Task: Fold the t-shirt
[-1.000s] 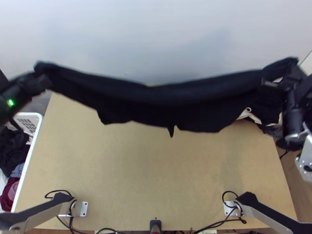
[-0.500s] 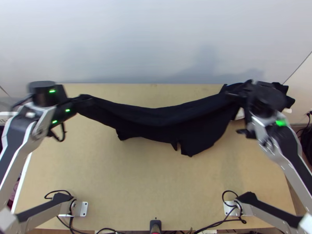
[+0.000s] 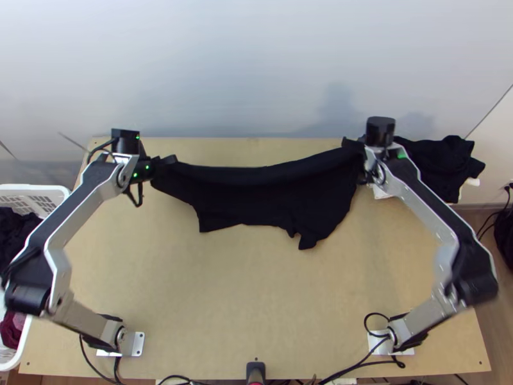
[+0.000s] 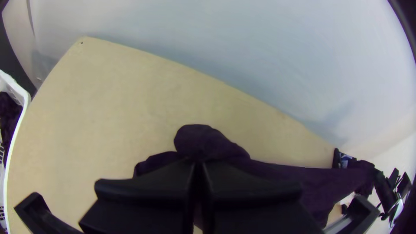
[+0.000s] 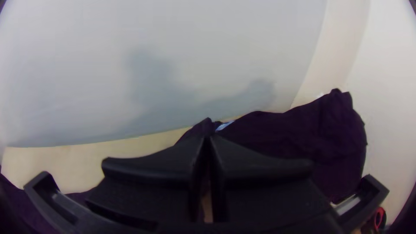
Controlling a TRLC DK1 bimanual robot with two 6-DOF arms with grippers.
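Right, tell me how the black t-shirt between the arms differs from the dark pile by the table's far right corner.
The t-shirt is drawn out between the left end effector and the right end effector; the dark pile lies bunched. The t-shirt looks plain black, while the dark pile has white showing at its edge. Both are dark cloth.

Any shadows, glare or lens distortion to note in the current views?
Top view: soft shadows on the pale backdrop, few folds readable in the dark t-shirt, no strong glare on it. Left wrist view: the far edge of the table bows, dark corners, faint shadow on the backdrop. Right wrist view: larger, soft-edged backdrop shadow, dark lower corners.
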